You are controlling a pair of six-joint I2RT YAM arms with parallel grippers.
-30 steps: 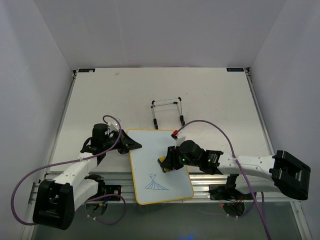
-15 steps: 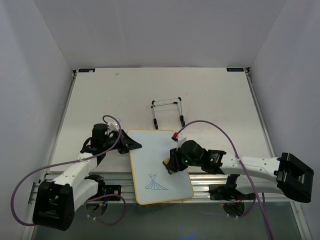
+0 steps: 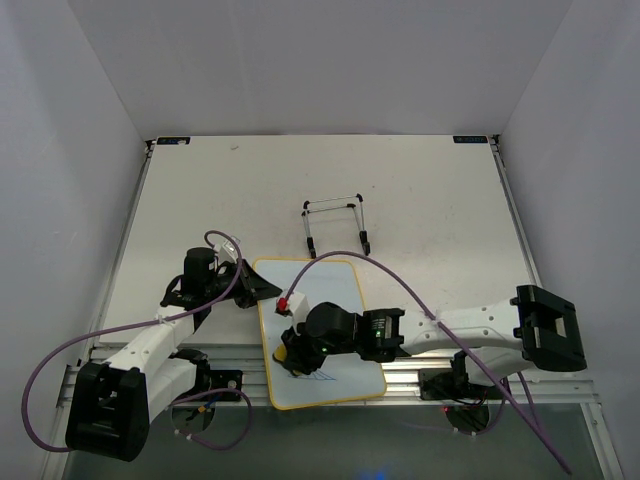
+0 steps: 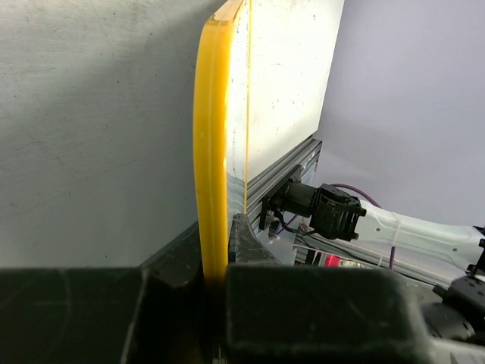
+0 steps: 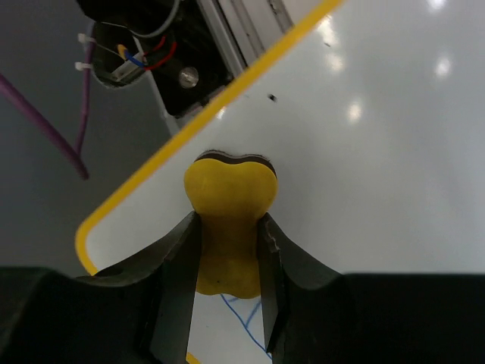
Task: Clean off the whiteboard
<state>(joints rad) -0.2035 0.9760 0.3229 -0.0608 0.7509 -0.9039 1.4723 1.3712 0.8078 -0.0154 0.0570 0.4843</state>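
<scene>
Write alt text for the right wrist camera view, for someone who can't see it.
The right gripper clamps a yellow eraser over the whiteboard, near its yellow-framed corner. Blue pen lines show below the eraser; wiring and a purple cable lie beyond the board's edge.

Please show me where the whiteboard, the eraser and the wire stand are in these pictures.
whiteboard (image 3: 335,283), top external view, bare white surface near its far edge.
eraser (image 5: 229,205), right wrist view, upper part of its yellow body.
wire stand (image 3: 332,202), top external view, its far bar.

Right gripper (image 3: 296,356) hangs low over the whiteboard's (image 3: 335,288) near-left part, mostly covering the blue sketch (image 3: 318,378). Left gripper (image 3: 266,290) sits at its far-left edge.
</scene>
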